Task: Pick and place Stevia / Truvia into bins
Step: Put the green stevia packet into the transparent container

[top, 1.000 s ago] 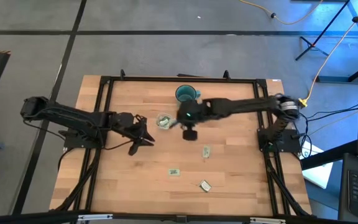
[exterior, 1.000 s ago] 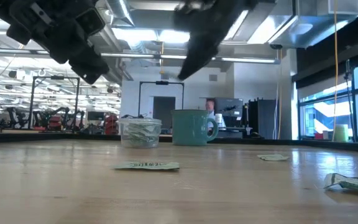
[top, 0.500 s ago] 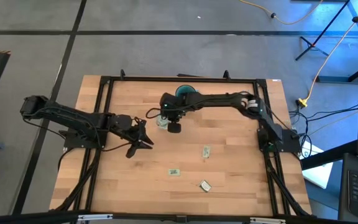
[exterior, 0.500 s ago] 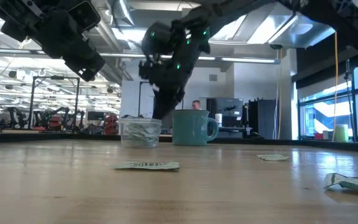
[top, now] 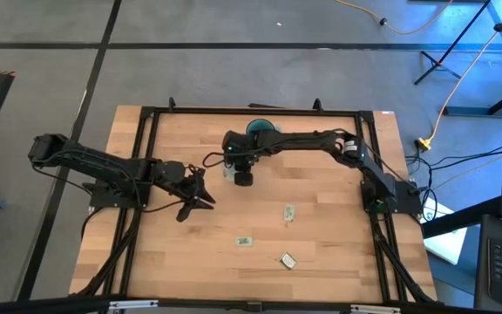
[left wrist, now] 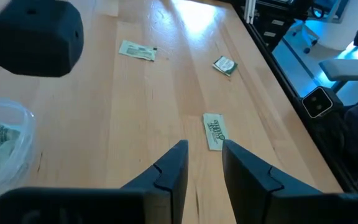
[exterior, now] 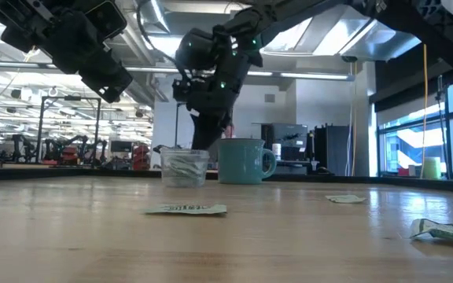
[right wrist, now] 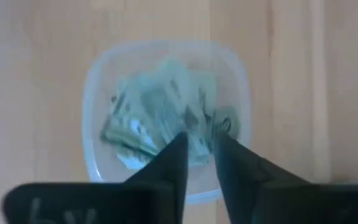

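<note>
Looking down from the high view, I see the table (top: 321, 262) framed by a black rail on all sides, with bare wood along the near edge and across most of the left half. Three packets lie loose in the right-centre area, well apart from each other: one packet (top: 289, 212) nearest the middle, a second packet (top: 245, 241) closer to the near edge, and a third packet (top: 288, 259) closest to that edge, slightly crumpled. Open wood separates them from both arms.

My right gripper (right wrist: 199, 152) hangs directly over the tub (right wrist: 98, 93), fingers parted by a narrow gap with nothing between them. The tub sits toward the far side of the table just beside the teal mug (exterior: 244, 160), and holds a heap of pale green and white packets (right wrist: 160, 112). From the low view the tub's clear wall shows the packets piled inside, below the rim.

My left gripper (left wrist: 202, 163) waits left of the tub, raised off the wood, its fingers apart and empty, pointing toward the packet nearest the middle.
</note>
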`<state>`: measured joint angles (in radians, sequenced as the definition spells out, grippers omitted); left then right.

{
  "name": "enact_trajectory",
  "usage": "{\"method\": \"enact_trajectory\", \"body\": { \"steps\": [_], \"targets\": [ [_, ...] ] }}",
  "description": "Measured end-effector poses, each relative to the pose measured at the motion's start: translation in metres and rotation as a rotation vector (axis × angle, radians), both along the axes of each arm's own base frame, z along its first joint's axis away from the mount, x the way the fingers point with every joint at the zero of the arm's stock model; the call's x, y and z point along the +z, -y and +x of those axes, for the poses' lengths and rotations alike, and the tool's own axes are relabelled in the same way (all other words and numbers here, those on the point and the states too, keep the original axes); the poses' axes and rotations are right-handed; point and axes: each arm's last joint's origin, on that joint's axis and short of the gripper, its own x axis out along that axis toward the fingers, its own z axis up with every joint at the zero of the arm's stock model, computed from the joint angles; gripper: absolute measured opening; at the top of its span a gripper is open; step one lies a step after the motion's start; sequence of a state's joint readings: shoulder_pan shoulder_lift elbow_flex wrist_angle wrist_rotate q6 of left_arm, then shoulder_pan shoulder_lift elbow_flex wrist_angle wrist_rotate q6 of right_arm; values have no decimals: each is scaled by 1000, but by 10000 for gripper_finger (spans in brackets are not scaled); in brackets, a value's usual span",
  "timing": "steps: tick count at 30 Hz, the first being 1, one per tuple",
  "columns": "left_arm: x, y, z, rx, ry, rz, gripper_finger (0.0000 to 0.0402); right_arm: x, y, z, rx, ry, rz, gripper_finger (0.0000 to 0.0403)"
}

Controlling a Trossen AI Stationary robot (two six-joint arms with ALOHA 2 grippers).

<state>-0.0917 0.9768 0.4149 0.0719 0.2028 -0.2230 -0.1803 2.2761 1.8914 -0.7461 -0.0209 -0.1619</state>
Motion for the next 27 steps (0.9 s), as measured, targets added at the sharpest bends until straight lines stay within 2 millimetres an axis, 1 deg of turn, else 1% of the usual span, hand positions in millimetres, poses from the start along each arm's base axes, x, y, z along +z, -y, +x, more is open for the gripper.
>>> {"method": "enact_trajectory", "body": {
  "steps": [3, 6, 9, 12, 15, 18, 20, 22, 27],
  "targets": [
    [0, 0, 0, 1, 2, 0, 93, 14, -2, 4, 5, 21, -5, 107],
    [0, 0, 0, 2, 2, 1, 93, 31, -5, 6, 11, 28, -6, 131],
    [0, 0, 0, 2, 1, 1, 93, 53, -11, -1, 17, -54, 11, 142],
    [0, 0, 0, 2, 0, 1, 93, 77, -26, -11, 26, -122, 24, 144],
    [0, 0, 0, 3, -2, 1, 93, 87, -52, -20, 45, -157, 39, 144],
    [0, 0, 0, 2, 0, 2, 93, 93, -80, -33, 38, -177, 0, 144],
    [0, 0, 0, 0, 2, 7, 93, 94, -96, -46, 5, -191, -51, 145],
    [0, 0, 0, -2, 1, 8, 93, 90, -112, -60, -24, -205, -84, 145],
    [0, 0, 0, -10, 7, 23, 93, 67, -148, -102, -75, -211, -51, 145]
  ]
}}
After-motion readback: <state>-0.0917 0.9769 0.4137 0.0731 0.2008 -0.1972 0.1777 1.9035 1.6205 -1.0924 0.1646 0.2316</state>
